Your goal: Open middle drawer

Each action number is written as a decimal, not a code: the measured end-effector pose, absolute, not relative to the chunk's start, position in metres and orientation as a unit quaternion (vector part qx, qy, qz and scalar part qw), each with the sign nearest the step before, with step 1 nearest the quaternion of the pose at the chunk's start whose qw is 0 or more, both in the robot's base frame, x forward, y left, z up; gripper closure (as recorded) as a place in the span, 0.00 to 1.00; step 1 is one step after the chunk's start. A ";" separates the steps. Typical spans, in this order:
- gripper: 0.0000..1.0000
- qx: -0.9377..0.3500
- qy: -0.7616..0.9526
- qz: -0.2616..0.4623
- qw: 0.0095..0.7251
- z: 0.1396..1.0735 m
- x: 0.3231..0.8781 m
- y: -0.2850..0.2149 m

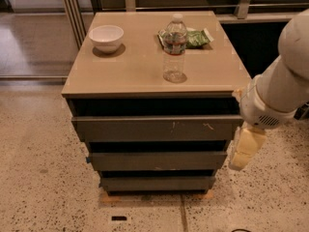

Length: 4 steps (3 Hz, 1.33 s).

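A grey-brown cabinet has three alike drawers. The top drawer (157,128) carries white scratch marks. The middle drawer (157,161) has a plain, handle-less front and sits a little further back than the top one, with a dark gap above it. The lowest drawer (157,183) is nearest the floor. My gripper (245,150), cream-coloured, hangs from the white arm (280,81) beside the cabinet's right edge, at about the height of the top and middle drawers. It holds nothing that I can see.
On the cabinet top (135,71) stand a white bowl (106,36), a clear water bottle (175,50) and a green snack bag (195,37). Speckled floor (43,178) lies in front. A railing and dark panel run behind.
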State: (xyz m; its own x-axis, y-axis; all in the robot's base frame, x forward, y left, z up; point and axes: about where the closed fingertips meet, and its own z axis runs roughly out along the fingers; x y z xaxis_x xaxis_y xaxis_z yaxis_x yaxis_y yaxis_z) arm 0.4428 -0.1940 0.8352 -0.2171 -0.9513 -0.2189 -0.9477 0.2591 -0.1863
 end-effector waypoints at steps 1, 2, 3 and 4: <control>0.00 -0.618 0.775 0.031 0.125 0.746 0.444 -0.178; 0.00 -0.618 0.779 0.055 0.087 0.673 0.438 -0.174; 0.00 -0.618 0.780 0.061 0.080 0.660 0.436 -0.174; 0.00 -0.628 0.771 0.054 0.089 0.641 0.436 -0.178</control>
